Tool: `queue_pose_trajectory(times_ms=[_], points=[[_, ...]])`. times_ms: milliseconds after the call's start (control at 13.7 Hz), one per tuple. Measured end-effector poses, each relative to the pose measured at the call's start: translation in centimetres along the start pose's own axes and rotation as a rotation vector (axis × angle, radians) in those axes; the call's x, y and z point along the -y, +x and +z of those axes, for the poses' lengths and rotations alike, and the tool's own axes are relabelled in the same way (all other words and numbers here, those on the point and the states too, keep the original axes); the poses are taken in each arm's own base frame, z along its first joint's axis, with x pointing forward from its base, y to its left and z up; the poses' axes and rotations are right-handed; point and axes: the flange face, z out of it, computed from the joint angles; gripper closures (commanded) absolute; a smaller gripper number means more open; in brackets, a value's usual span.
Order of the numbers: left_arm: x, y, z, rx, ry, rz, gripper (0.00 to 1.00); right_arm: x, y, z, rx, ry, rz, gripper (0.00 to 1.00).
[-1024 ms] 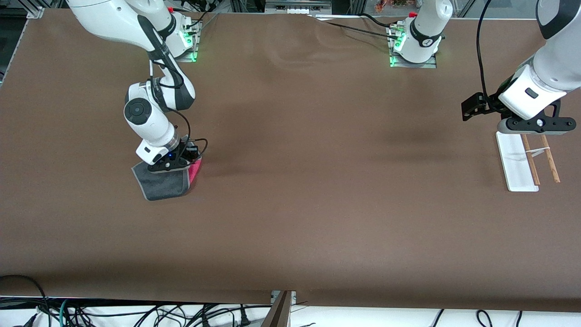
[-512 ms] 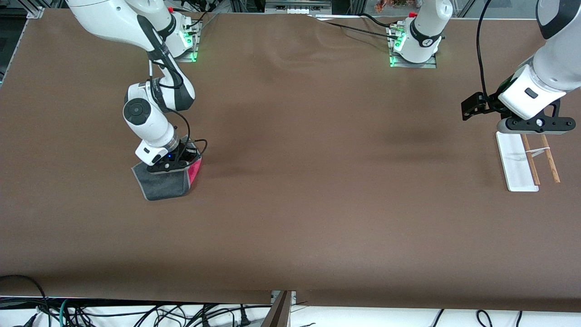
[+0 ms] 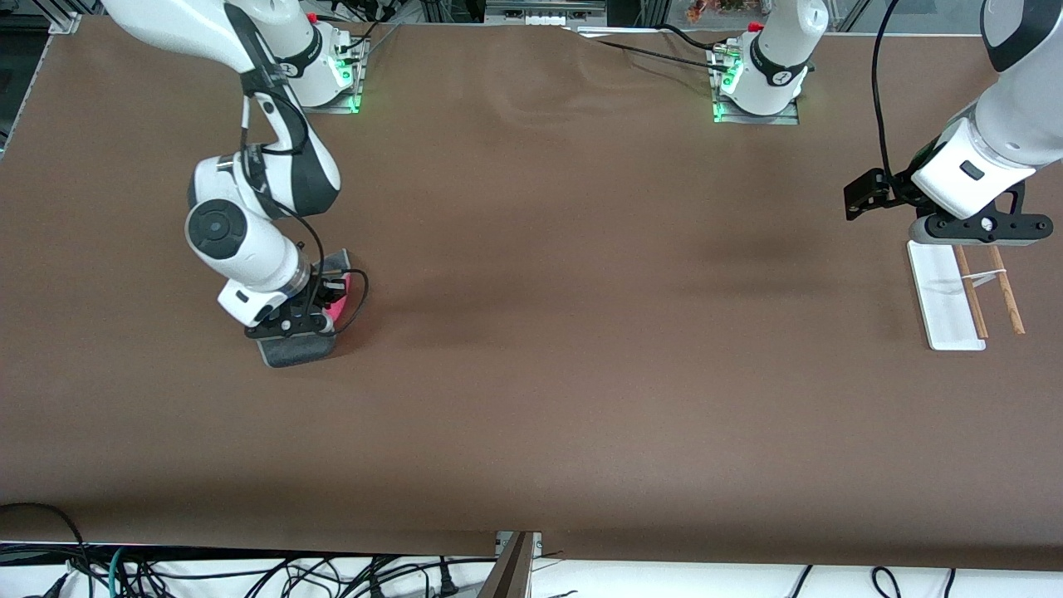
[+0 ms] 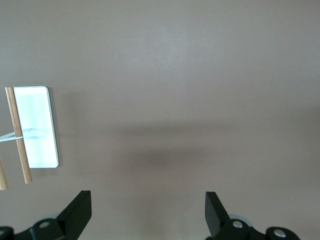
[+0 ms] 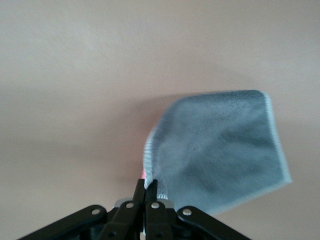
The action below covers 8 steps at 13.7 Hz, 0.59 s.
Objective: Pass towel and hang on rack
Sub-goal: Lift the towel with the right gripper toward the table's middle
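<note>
The small square soft towel (image 3: 292,349), dark grey on the showing face with a light grey edge trim and a strip of bright pink at its upper fold, is pinched by one edge in the right claw (image 3: 291,325), whose fingers are pressed together on the cloth. In the right wrist view the trimmed edge of the towel (image 5: 220,150) is seen gathered between the closed fingertips, and the rest hangs away from them as a loose sheet. The grip is taken at the border, presumably so that most of the fabric stays free for the other arm to seize. The towel is found toward the right arm's end of the brown table (image 3: 581,399); whether its lower edge touches the surface cannot be told with certainty, as the claw hides much of it.

The left claw (image 3: 980,231) is held spread wide over the small rack (image 3: 947,299), a white rectangular flat base carrying two thin parallel wooden rods joined by a thin crosspiece. It waits there, well apart from the towel. In the left wrist view the rack (image 4: 37,127) is seen below and beside the open left claw (image 4: 147,212), which grips nothing. The handover is judged not yet begun.
</note>
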Motion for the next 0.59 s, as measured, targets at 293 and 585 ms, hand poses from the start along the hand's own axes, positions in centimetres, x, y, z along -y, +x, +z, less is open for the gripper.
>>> queue_pose_trajectory(times_ms=[293, 585], points=[[0.0, 0.0, 0.0, 0.000, 0.000, 0.000, 0.00, 0.7, 1.2, -8.9, 0.116, 0.052, 0.023, 1.00], [0.0, 0.0, 0.0, 0.000, 0.000, 0.000, 0.00, 3.2, 0.6, -13.4, 0.233, 0.245, 0.153, 1.00]])
